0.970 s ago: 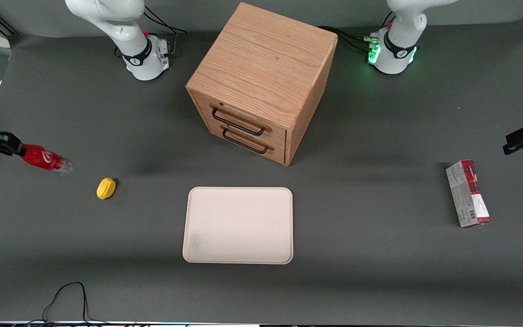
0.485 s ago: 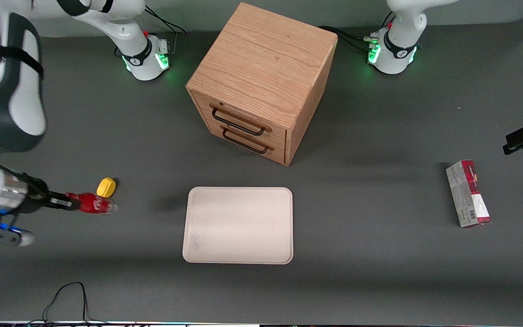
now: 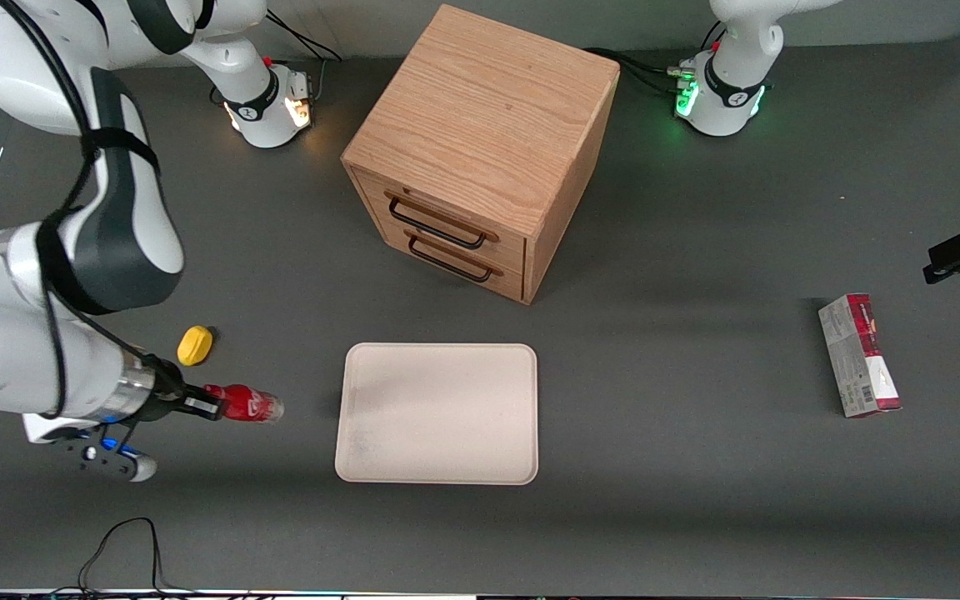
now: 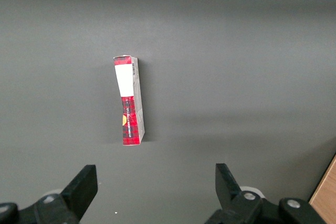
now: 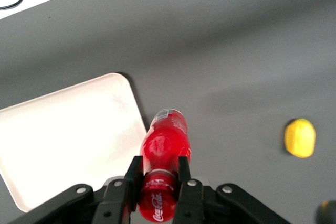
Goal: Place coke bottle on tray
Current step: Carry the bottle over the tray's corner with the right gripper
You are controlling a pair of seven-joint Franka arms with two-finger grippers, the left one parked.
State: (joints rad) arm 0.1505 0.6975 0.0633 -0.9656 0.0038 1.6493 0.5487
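Fingers of the gripper (image 3: 207, 407) clamp the bottle (image 3: 250, 406) near its cap end, so the clear base points down at the table; held this way the bottle hangs roughly upright above the table, and I judge it will need setting down upright or laying flat once over the tray. In the wrist view the black fingers (image 5: 132, 174) pinch the red body from both sides, base leading, with the tray's rounded corner (image 5: 113, 85) just beside it. The bottle is not yet over the tray: it hangs near the rim on the working arm's end, with bare table between. A yellow lump (image 3: 194, 345) sits farther from the front camera than the gripper. The arm reaches in high, forearm nearly horizontal, wrist aimed straight down.
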